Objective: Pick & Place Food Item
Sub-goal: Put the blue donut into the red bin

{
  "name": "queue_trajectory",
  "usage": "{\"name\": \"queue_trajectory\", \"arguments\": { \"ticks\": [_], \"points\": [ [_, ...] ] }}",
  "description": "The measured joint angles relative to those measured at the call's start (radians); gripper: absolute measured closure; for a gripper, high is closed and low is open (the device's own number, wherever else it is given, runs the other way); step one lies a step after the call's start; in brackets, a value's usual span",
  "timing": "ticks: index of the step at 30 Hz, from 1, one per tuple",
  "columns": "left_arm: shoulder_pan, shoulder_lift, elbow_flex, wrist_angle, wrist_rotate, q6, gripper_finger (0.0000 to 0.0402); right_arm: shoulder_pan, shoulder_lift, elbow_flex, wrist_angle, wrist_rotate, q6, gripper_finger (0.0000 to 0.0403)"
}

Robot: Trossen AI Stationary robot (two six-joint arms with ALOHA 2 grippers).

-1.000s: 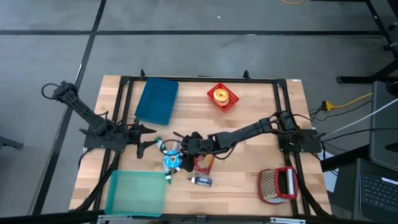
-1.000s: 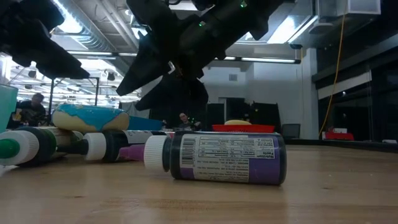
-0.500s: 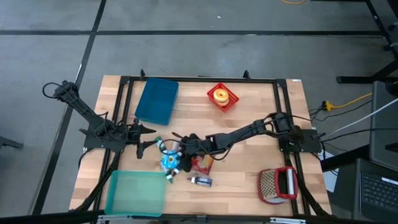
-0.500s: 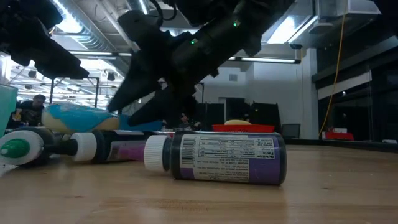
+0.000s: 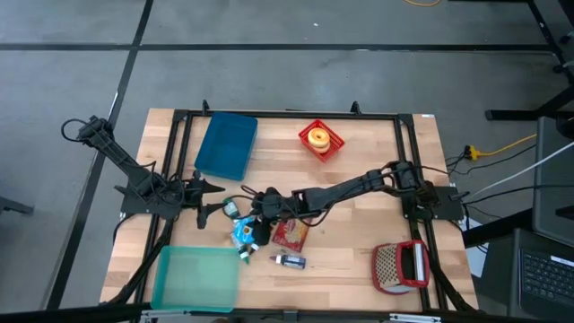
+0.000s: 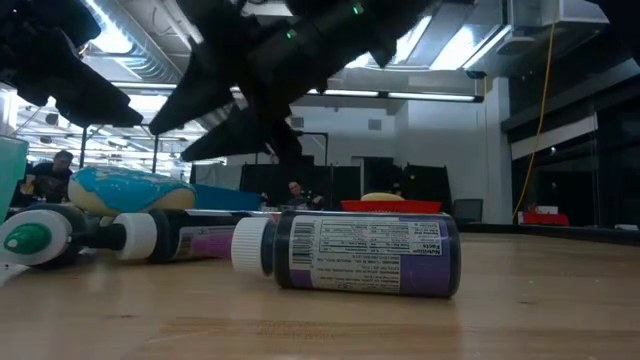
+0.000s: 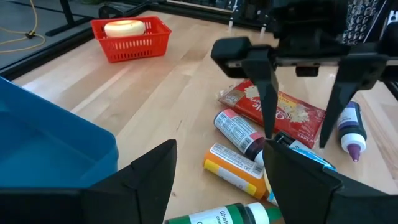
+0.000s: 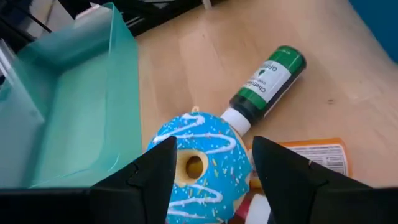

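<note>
A blue-iced donut (image 8: 199, 167) with white stripes lies on top of several small bottles, also seen in the high view (image 5: 242, 235) and low view (image 6: 135, 188). My right gripper (image 8: 214, 146) hangs open just above it, slanting down from the table's right, its fingers over the donut's two sides without touching. It also shows from above (image 5: 258, 208) and in the left wrist view (image 7: 297, 137). My left gripper (image 5: 213, 199) waits open at the left, clear of everything. A yellow donut (image 5: 317, 137) sits in a red basket (image 5: 333, 146) at the far middle.
A green-capped bottle (image 8: 267, 84), an orange-labelled bottle (image 7: 239, 168), a red packet (image 5: 291, 233) and a purple bottle (image 5: 289, 261) crowd the donut. A teal bin (image 5: 170, 285) stands near left, a blue bin (image 5: 226, 144) far left, a red grater (image 5: 401, 266) near right.
My right gripper has moved a little toward the table's left edge, over the blue donut, dipping and then rising slightly, its fingers staying open. The small bottles under the donut have slid a little.
</note>
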Motion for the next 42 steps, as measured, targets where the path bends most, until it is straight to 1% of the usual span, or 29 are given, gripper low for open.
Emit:
{"name": "queue_trajectory", "arguments": {
  "ticks": [3, 7, 10, 12, 15, 22, 25, 28, 31, 33, 38, 40, 42],
  "points": [
    [0.000, 0.000, 0.000, 0.000, 0.001, -0.001, 0.0167, 0.000, 0.000, 0.011, -0.036, 0.003, 0.004, 0.0188],
    [0.000, 0.000, 0.000, 0.000, 0.001, -0.002, 0.0167, 0.006, 0.005, 0.011, -0.094, 0.033, 0.015, 0.0188],
    [0.000, 0.000, 0.000, 0.000, 0.001, -0.002, 0.0167, 0.007, 0.019, 0.010, -0.096, 0.021, 0.032, 0.0188],
    [0.000, 0.000, 0.000, 0.000, 0.001, -0.002, 0.0167, 0.007, 0.039, 0.012, -0.054, 0.004, 0.041, 0.0188],
    [0.000, 0.000, 0.000, 0.000, 0.001, -0.005, 0.0167, 0.007, 0.051, 0.010, -0.040, -0.023, 0.041, 0.0188],
    [0.000, 0.000, 0.000, 0.000, 0.005, -0.010, 0.0167, 0.007, 0.073, 0.012, -0.026, -0.027, 0.067, 0.0190],
    [0.000, 0.000, 0.000, 0.000, 0.005, -0.010, 0.0167, 0.007, 0.087, 0.011, -0.021, -0.021, 0.071, 0.0199],
    [0.000, 0.000, 0.000, 0.000, 0.004, -0.010, 0.0167, 0.005, 0.091, 0.011, -0.028, -0.007, 0.080, 0.0220],
    [0.000, 0.000, 0.000, 0.000, -0.004, -0.010, 0.0167, 0.000, 0.091, 0.011, -0.027, -0.001, 0.078, 0.0252],
    [0.000, 0.000, 0.000, 0.000, -0.011, -0.008, 0.0167, -0.004, 0.091, 0.011, -0.022, 0.001, 0.067, 0.0283],
    [0.000, 0.000, 0.000, 0.001, -0.026, -0.003, 0.0167, -0.013, 0.091, 0.011, -0.019, -0.005, 0.046, 0.0379],
    [0.000, 0.000, 0.000, 0.001, -0.032, -0.003, 0.0167, -0.013, 0.086, 0.010, -0.020, -0.014, 0.032, 0.0389],
    [0.000, 0.000, 0.000, 0.001, -0.034, -0.003, 0.0167, -0.013, 0.069, 0.010, -0.019, -0.022, 0.017, 0.0382]
  ]
}}
